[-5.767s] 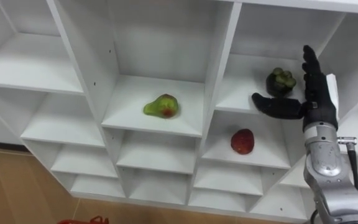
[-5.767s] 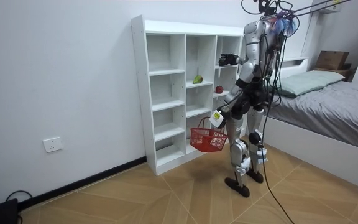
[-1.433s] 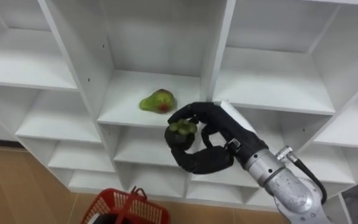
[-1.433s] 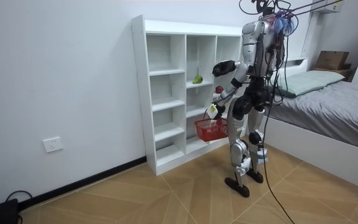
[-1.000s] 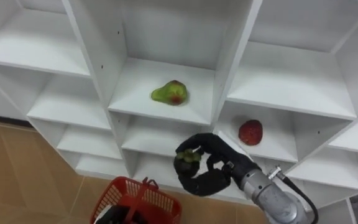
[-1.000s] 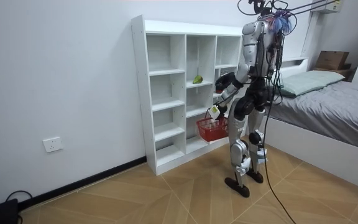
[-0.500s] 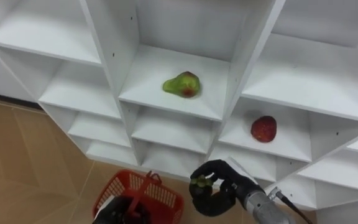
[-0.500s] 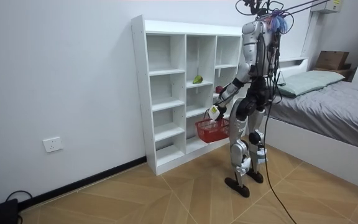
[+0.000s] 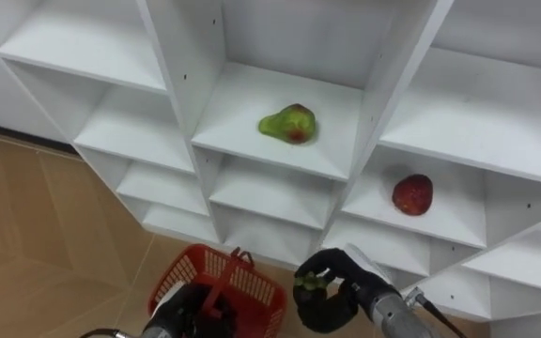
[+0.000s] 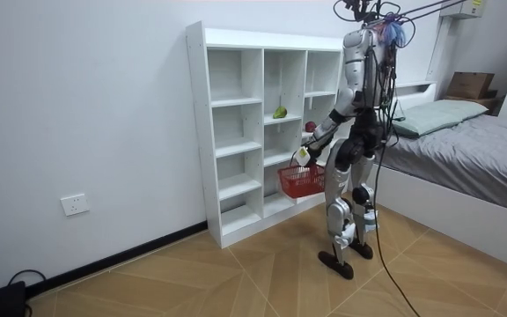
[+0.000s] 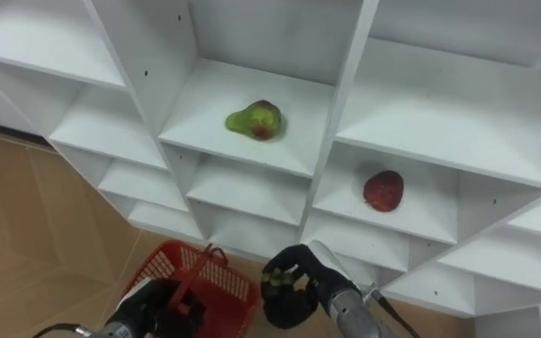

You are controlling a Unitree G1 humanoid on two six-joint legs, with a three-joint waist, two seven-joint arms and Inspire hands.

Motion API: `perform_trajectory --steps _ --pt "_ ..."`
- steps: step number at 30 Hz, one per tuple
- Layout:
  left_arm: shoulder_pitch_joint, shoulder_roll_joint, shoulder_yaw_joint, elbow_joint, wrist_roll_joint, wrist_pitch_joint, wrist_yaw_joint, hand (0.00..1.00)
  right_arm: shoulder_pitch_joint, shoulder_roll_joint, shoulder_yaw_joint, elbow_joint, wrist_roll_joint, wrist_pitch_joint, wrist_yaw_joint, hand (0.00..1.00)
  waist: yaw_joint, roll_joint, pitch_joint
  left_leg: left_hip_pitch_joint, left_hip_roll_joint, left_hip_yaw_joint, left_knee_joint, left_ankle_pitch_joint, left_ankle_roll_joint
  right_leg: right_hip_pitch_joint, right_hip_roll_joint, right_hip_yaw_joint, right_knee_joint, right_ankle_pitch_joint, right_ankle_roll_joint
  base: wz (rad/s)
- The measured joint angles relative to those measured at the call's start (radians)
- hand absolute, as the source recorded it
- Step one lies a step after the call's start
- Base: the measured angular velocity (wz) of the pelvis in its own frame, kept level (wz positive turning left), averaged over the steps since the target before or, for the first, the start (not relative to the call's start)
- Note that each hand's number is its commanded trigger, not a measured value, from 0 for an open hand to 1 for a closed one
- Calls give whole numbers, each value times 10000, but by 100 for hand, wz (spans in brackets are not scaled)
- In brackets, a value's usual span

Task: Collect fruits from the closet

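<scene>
Right hand [image 9: 338, 300] clamped on the fruit [image 9: 312, 279], left hand [image 9: 180, 315] seemingly gripping the basket [image 9: 255, 289]; next, drop it in

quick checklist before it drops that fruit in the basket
1. Grip: right hand curled round the dark round fruit with a green cap: ok.
2. Basket: left hand holds the red mesh basket by its handle: ok.
3. Fruit above the basket's opening: not ok, it hangs beside the right rim.
4. Room inside the basket: cannot tell.
5. Left to fetch: green-red pear and red round fruit lie on the white shelf unit: ok.
</scene>
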Motion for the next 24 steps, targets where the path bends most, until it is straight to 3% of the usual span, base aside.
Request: perform_trajectory --steps 7,17,24 --pt "-94 -6 -220 -61 8 -63 -382 100 -319 -5 68 159 -87 -23 2 100 5 30 -18 -154 -66 -13 0 84 -24 -171 -1 11 37 -2 -7 1" --pt "-229 96 -1064 -59 -10 -67 -433 100 -661 7 414 177 33 -42 -10 100 8 88 -16 -185 -86 -57 -42 91 -19 -203 -9 -4 25 -2 -7 0" --pt "-234 119 -1061 -60 -15 -77 -463 100 -856 15 569 179 53 -135 -25 100 34 181 -24 -170 -115 -60 -112 183 -23 -298 -39 31 21 -1 -8 0"
